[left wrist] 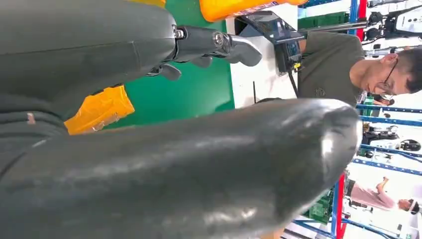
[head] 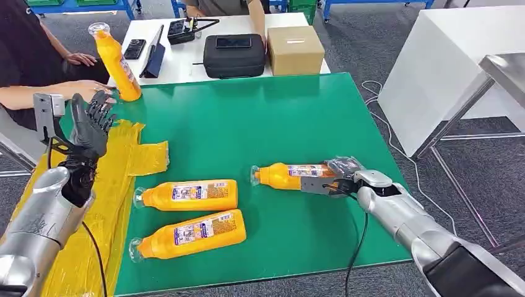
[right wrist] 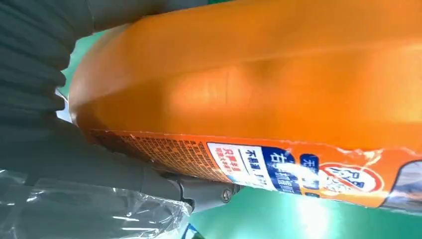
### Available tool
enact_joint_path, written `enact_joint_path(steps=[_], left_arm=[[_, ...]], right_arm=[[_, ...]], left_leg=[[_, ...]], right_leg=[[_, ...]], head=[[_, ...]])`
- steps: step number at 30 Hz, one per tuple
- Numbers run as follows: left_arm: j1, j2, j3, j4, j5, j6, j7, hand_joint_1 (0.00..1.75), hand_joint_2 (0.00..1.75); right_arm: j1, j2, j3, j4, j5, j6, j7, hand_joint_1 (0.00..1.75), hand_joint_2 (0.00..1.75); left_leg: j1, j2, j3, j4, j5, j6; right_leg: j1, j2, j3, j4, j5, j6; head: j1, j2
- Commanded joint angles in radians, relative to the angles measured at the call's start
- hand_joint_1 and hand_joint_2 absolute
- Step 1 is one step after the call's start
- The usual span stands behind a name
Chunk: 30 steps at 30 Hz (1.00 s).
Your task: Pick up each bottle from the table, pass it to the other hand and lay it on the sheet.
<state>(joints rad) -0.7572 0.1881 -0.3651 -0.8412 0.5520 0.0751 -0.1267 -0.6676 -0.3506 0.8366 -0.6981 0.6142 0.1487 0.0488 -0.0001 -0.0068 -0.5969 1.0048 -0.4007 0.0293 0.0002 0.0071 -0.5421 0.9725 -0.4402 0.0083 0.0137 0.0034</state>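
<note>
Four orange bottles are on the green worktop (head: 260, 117). Nearest lie two on their sides, side by side left of centre: one (head: 189, 234) close to the near edge, another (head: 186, 195) just beyond it, caps pointing left toward the yellow sheet (head: 117, 185). That sheet covers the left strip of the worktop and hangs over its near-left edge. On the right, the right hand (head: 337, 179) grips the base end of a third bottle (head: 288, 176), which lies with its cap pointing left; in the right wrist view its fingers (right wrist: 199, 191) wrap the labelled body. Green surface between this bottle and the lying pair is open, as is the centre and far right part. Over the sheet's far part the left hand (head: 90, 124) is raised, fingers spread and holding nothing. Just beyond it a fourth bottle (head: 114, 62) stands tilted at the far-left corner, with a person's hand (head: 93, 90) beside it. Past the far edge, a white table (head: 186, 65) carries a black case (head: 234, 55), a cardboard box (head: 295, 49) and a phone (head: 134, 48).
</note>
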Motion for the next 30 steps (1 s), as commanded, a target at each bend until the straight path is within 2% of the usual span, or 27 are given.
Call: enact_joint_path(steps=[1,3,4,7,9,11,14,16,19,21,25,30], left_arm=[[0.013,0.058,-0.022,-0.040,0.010,-0.008,0.024,0.00,0.00],[0.035,0.069,-0.016,-0.094,0.013,-0.012,0.035,0.00,0.00],[0.036,0.070,-0.020,-0.109,0.014,-0.018,0.044,0.00,1.75],[0.045,0.053,-0.032,-0.186,0.014,-0.014,0.061,0.00,1.75],[0.055,0.033,-0.033,-0.235,0.022,-0.014,0.065,0.00,1.75],[0.059,0.003,-0.040,-0.278,0.017,0.018,0.058,0.00,1.75],[0.066,-0.050,-0.053,-0.319,0.059,0.040,0.083,0.00,1.75],[0.083,-0.089,-0.052,-0.346,0.148,0.042,0.104,0.00,1.75],[0.115,-0.140,-0.081,-0.404,0.173,0.082,0.081,0.00,1.75],[0.124,-0.165,-0.105,-0.425,0.150,0.111,0.074,0.00,1.75],[0.124,-0.170,-0.108,-0.424,0.149,0.116,0.076,0.00,1.75],[0.151,-0.202,-0.119,-0.484,0.129,0.122,0.076,0.00,1.75]], right_arm=[[0.113,-0.104,-0.188,-0.386,-0.120,-0.062,0.094,1.75,1.75],[0.109,-0.147,-0.276,-0.578,-0.222,-0.065,0.122,1.75,1.75],[0.111,-0.155,-0.324,-0.656,-0.258,-0.096,0.114,1.75,1.75],[0.103,-0.177,-0.421,-0.849,-0.337,-0.121,0.096,1.75,1.75],[0.076,-0.168,-0.440,-0.891,-0.378,-0.134,0.077,1.75,1.75],[0.045,-0.112,-0.456,-0.897,-0.420,-0.181,0.063,1.75,1.75],[-0.007,-0.006,-0.434,-0.848,-0.451,-0.244,0.074,1.75,1.75],[-0.050,0.064,-0.416,-0.774,-0.537,-0.287,0.069,1.75,1.75],[-0.047,0.151,-0.412,-0.708,-0.604,-0.342,0.049,1.75,1.75],[-0.036,0.184,-0.392,-0.689,-0.619,-0.342,0.052,1.75,1.75],[-0.032,0.193,-0.375,-0.689,-0.609,-0.334,0.067,1.75,1.75],[-0.024,0.252,-0.345,-0.586,-0.520,-0.363,0.107,1.75,1.75]], left_leg=[[0.000,-0.001,-0.002,0.000,0.000,-0.001],[-0.001,-0.001,-0.005,0.001,0.000,-0.002],[-0.002,-0.001,-0.007,0.001,0.000,-0.001],[-0.004,-0.001,-0.015,0.002,0.002,0.001],[-0.005,-0.001,-0.020,0.003,0.002,0.001],[-0.004,-0.002,-0.021,0.003,0.001,0.000],[-0.003,-0.001,-0.021,0.002,0.002,0.000],[-0.004,-0.001,-0.022,0.002,0.003,0.000],[-0.003,0.001,-0.021,0.000,0.003,0.000],[-0.003,0.001,-0.019,0.000,0.002,-0.001],[-0.003,0.000,-0.020,0.000,0.002,0.000],[-0.003,0.001,-0.019,0.000,0.001,-0.001]], right_leg=[[0.000,-0.002,-0.002,0.000,0.000,0.000],[-0.001,-0.001,-0.005,0.002,0.000,0.000],[-0.002,0.000,-0.006,0.003,0.000,0.001],[-0.003,0.000,-0.014,0.005,0.001,0.002],[-0.004,0.000,-0.020,0.006,0.001,0.003],[-0.003,-0.001,-0.020,0.005,0.000,0.003],[-0.002,0.000,-0.019,0.003,0.001,0.003],[-0.002,0.001,-0.020,0.003,0.002,0.003],[-0.002,0.002,-0.020,0.001,0.003,0.003],[-0.002,0.001,-0.018,0.001,0.002,0.003],[-0.002,0.000,-0.018,0.001,0.001,0.003],[-0.002,0.002,-0.017,0.001,0.001,0.003]], head=[[0.000,0.000],[0.000,0.000],[0.000,0.000],[-0.001,0.000],[-0.001,0.000],[0.000,0.000],[-0.001,0.000],[0.000,0.000],[-0.001,0.000],[0.000,0.000],[0.000,0.000],[0.000,0.000]])
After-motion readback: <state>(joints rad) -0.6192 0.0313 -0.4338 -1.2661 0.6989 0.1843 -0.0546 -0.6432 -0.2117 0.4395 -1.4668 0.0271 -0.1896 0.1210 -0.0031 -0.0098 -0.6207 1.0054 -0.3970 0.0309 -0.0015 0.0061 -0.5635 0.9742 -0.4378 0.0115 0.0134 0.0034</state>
